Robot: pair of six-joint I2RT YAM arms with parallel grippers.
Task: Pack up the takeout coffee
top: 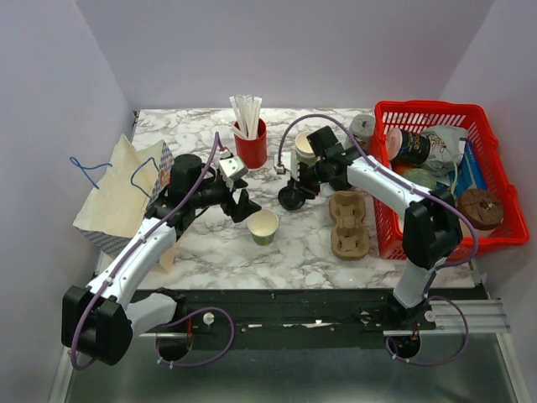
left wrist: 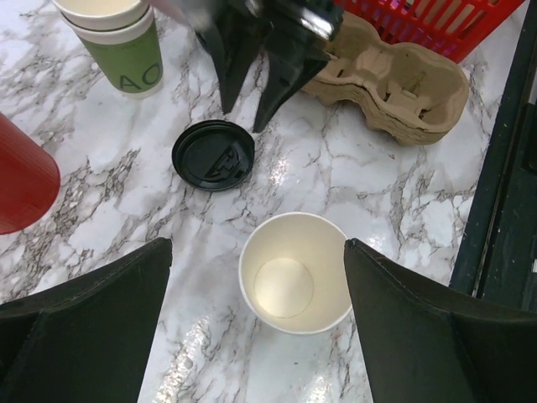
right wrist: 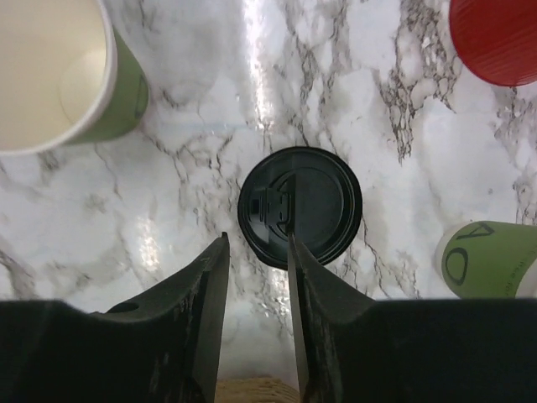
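The cream paper cup with the green band (top: 263,226) stands upright and empty on the marble table (top: 193,126). In the left wrist view the cup (left wrist: 295,273) sits between the wide-open fingers of my left gripper (left wrist: 258,243), untouched. My left gripper (top: 242,208) is just left of the cup. The round black lid (top: 290,201) lies flat on the table right of the cup, and also shows in the left wrist view (left wrist: 213,155) and the right wrist view (right wrist: 299,206). My right gripper (right wrist: 257,239) hovers over the lid's near edge, jaws slightly apart and holding nothing; it also shows from above (top: 294,193).
A red cup of white straws (top: 250,143) and a stack of green-banded cups (top: 305,148) stand behind. The brown pulp tray (top: 348,222) lies right of the lid. A red basket (top: 394,239) of items is at the right. A paper bag (top: 122,189) lies at the left.
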